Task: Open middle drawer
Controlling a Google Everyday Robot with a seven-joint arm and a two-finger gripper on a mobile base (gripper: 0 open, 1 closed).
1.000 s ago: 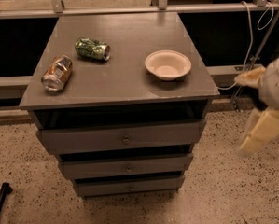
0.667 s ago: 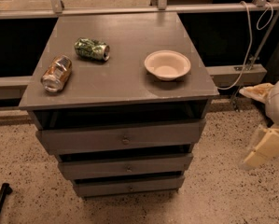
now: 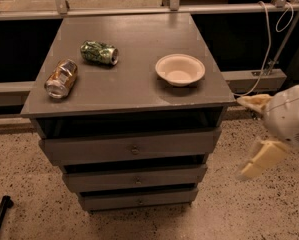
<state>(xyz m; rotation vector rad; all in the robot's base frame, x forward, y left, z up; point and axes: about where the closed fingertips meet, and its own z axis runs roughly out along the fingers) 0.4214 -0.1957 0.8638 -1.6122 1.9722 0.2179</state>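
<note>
The middle drawer (image 3: 134, 179) is the second of three grey drawer fronts in the cabinet, with a small round knob (image 3: 137, 181) at its centre. Its front sits in line with the stepped stack and no box interior shows. My gripper (image 3: 241, 138) hangs to the right of the cabinet, a little above the height of its top and apart from the drawers. Its two pale fingers (image 3: 259, 160) are spread wide and hold nothing.
On the grey cabinet top (image 3: 134, 79) lie a crushed green can (image 3: 99, 52), a crushed brown can (image 3: 62, 78) and a white bowl (image 3: 180, 69). A white cable (image 3: 267, 49) hangs behind at the right. A black rod (image 3: 0, 215) lies on the speckled floor at lower left.
My gripper has moved down and slightly left, closer to the cabinet's right side. The drawers and the things on top have not moved.
</note>
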